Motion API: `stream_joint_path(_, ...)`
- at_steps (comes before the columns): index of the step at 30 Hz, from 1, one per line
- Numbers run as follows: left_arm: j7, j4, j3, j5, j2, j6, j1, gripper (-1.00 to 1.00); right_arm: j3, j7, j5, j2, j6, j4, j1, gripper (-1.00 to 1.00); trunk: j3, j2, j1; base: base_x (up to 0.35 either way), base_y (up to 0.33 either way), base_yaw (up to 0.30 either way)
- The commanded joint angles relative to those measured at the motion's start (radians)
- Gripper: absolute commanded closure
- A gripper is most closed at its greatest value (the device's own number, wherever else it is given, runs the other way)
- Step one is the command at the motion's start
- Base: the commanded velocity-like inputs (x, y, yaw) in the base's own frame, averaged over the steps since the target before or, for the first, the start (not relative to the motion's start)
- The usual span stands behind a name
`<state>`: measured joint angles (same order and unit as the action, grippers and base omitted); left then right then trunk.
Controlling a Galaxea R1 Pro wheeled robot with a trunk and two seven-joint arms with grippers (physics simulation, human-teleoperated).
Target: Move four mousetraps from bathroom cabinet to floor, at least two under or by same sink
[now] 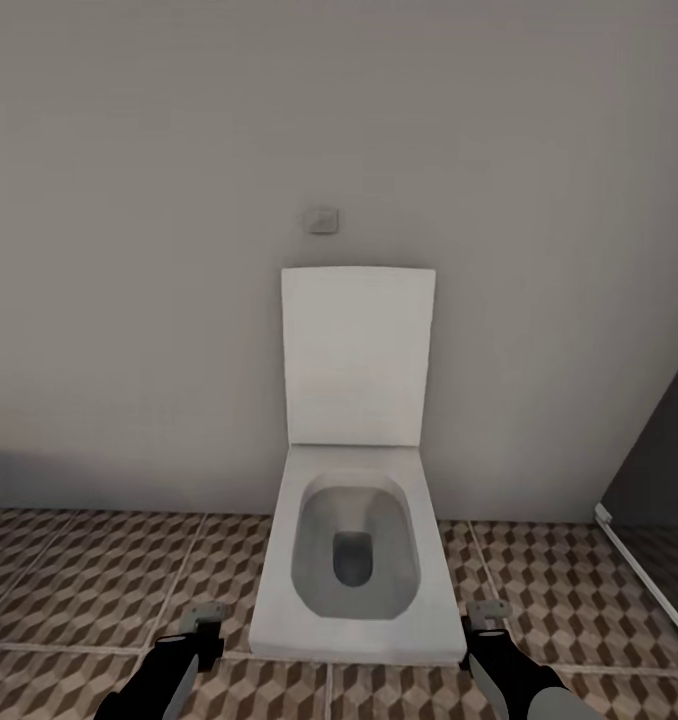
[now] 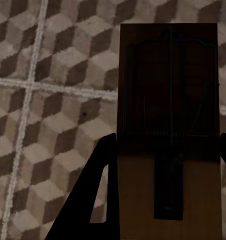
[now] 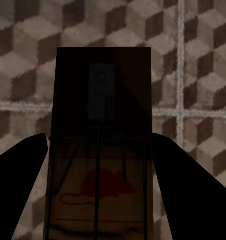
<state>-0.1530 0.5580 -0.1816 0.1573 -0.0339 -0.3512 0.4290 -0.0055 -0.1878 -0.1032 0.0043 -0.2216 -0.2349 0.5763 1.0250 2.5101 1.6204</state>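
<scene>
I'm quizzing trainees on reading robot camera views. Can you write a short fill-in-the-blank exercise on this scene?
1. Each pincer, left and right, holds a ____.
2. The toilet ahead has its lid ____.
3. The mousetrap in the right pincer bears a red ____ picture.
4. The floor tiles show a ____ pattern.

Missing words: mousetrap; up; mouse; cube

Plain grey wall (image 1: 179, 250), white toilet (image 1: 354, 560) lid up, cube-patterned floor tiles (image 1: 79, 580).
</scene>
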Motion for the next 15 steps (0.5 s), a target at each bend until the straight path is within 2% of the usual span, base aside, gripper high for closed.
stream_joint_path(1, 0.001, 0.002, -0.006, 0.011, -0.001, -0.005, 0.0, 1.0, -0.001, -0.002, -0.01, 0.0, -0.008, -0.002, 0.0, 1.0, 0.001, 0.0, 0.0, 0.038, 0.0, 0.0)
stream_joint_path(15, 0.002, 0.002, -0.006, 0.011, -0.001, -0.004, 0.0, 1.0, -0.001, -0.001, -0.009, -0.001, -0.01, -0.001, 0.0, 1.0, 0.001, 0.0, 0.0, 0.007, 0.0, 0.0)
